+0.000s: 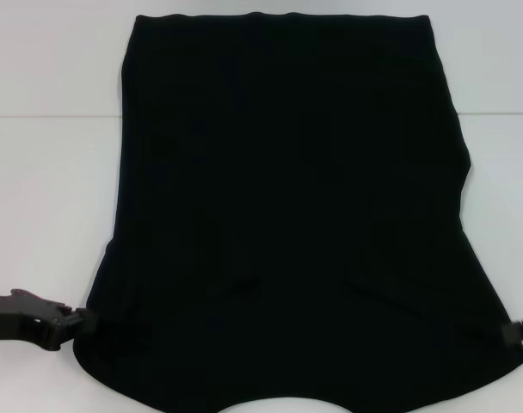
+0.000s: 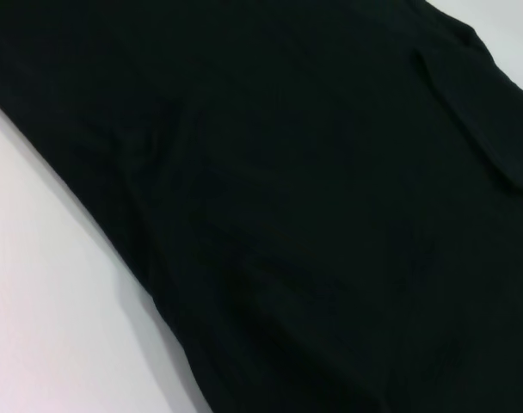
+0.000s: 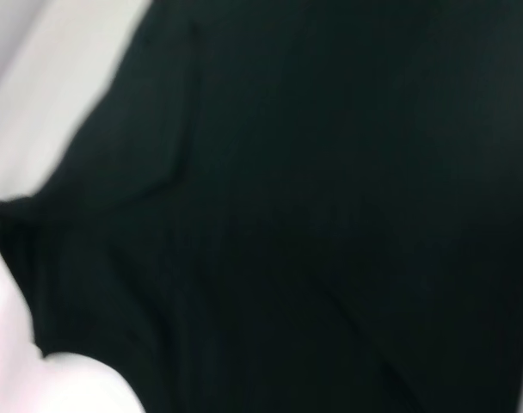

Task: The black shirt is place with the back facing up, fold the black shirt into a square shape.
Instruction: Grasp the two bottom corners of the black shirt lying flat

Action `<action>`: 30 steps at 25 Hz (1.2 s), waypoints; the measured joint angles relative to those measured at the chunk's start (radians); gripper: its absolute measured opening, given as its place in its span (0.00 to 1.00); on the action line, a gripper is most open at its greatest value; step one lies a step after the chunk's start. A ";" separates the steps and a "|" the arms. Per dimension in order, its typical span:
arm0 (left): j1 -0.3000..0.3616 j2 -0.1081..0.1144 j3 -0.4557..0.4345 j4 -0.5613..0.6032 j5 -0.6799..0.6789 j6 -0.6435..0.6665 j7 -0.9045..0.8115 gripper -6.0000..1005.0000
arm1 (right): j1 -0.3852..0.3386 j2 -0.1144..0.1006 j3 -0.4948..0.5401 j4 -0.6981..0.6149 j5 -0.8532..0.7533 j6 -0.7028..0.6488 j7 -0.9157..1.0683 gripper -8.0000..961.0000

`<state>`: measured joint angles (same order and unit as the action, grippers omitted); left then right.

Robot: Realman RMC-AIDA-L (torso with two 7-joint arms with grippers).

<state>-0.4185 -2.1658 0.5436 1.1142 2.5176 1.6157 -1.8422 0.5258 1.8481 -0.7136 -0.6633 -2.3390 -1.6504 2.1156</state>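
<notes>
Left gripper (image 1: 83, 321): hard black, entering from my left at the near-left corner of the garment, its tip touching the fabric edge; whether it is clenched or released I cannot tell, since the tip merges with the dark cloth.
Right gripper (image 1: 509, 329): only its tip shows at the near-right corner, touching the opposite edge; its state I likewise cannot tell.
Black shirt (image 1: 287, 215): plain matte black soft fabric garment, spread flat and filling the middle of the work surface, a straight edge far from me, the wider curved edge nearest me. The sides appear already turned inward, leaving a tall trapezoid rather than a square.
Left wrist view: a narrow folded flap (image 2: 468, 120) lies on the cloth.
White table (image 1: 46, 189): bare matte surface on both sides of the garment.
Stage (judged): both corners addressed for a lengthwise fold.
Risks (judged): one gripper pinching only the top layer would let the lower layer drag and bunch; uneven lifting between my two arms would skew the fold.
</notes>
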 joint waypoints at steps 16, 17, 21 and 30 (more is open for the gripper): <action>-0.014 0.000 0.004 -0.011 -0.011 -0.002 0.000 0.02 | 0.021 0.032 0.028 0.005 -0.132 0.049 0.023 0.96; -0.014 0.000 0.004 -0.011 -0.011 -0.002 0.000 0.02 | 0.025 0.035 0.028 0.005 -0.133 0.051 0.023 0.96; -0.014 0.000 0.004 -0.013 -0.011 -0.010 0.000 0.02 | 0.040 0.044 0.019 0.010 -0.155 0.061 0.035 0.96; -0.013 0.001 0.004 -0.014 -0.011 -0.017 0.001 0.02 | 0.060 0.057 0.025 0.007 -0.181 0.053 0.041 0.96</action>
<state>-0.4313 -2.1647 0.5477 1.0998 2.5064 1.5987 -1.8409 0.5862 1.9049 -0.6888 -0.6562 -2.5198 -1.5977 2.1568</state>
